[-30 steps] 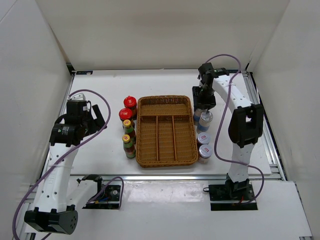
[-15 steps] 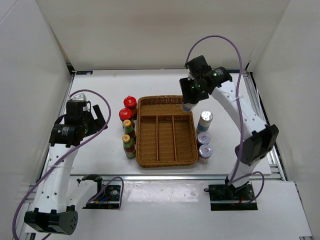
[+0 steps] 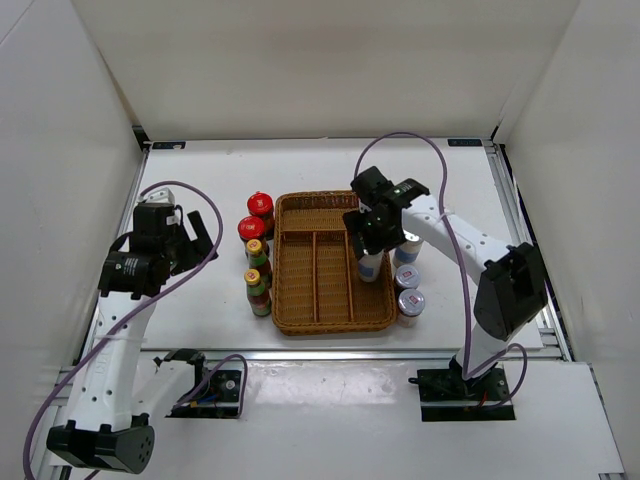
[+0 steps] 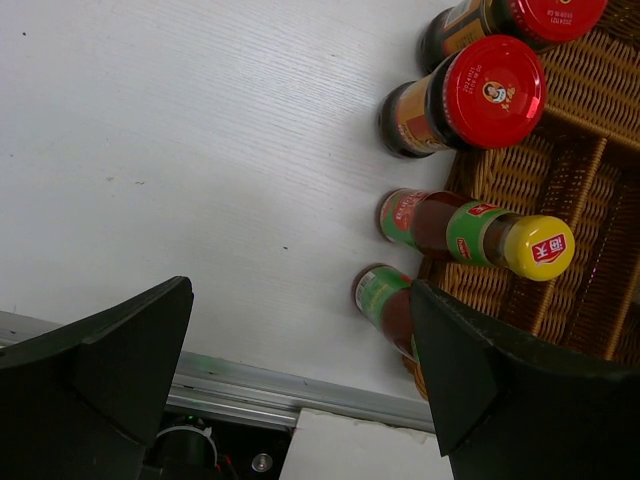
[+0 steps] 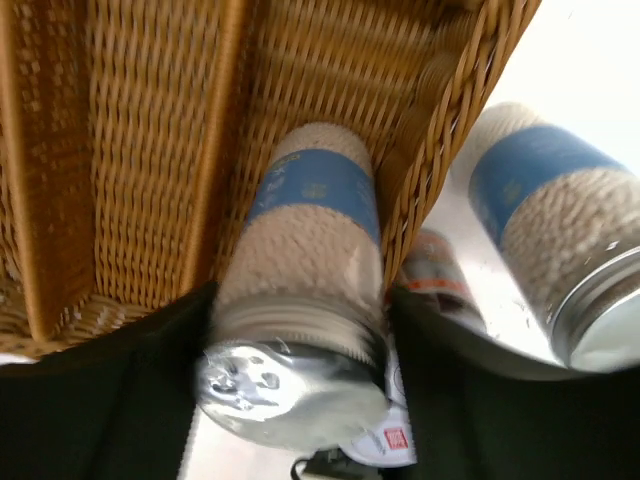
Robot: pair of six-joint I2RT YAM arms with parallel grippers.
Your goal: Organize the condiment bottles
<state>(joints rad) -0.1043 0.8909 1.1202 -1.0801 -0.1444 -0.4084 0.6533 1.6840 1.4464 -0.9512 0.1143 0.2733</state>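
My right gripper (image 3: pixel 372 243) is opening around a silver-topped jar with a blue-white label (image 5: pixel 300 270) in the right compartment of the wicker tray (image 3: pixel 300 315). Another blue-labelled jar (image 5: pixel 560 220) stands outside the tray's right wall, with two more silver-topped jars (image 3: pixel 409 290) in front of it. Two red-lidded jars (image 3: pixel 256 216) and two yellow-capped bottles (image 3: pixel 258 272) stand along the tray's left side. My left gripper (image 4: pixel 300 370) is open and empty, to the left of the yellow-capped bottles (image 4: pixel 470 235).
The white table has a metal rail (image 3: pixel 340 355) along its near edge. White walls enclose the back and both sides. Bare table lies left of the bottles (image 3: pixel 190 290) and behind the tray (image 3: pixel 320 165).
My right arm lifted a blue-labelled jar from the table right of the tray, swung it over the tray's back, and brought it down into the right compartment. The left arm barely moved.
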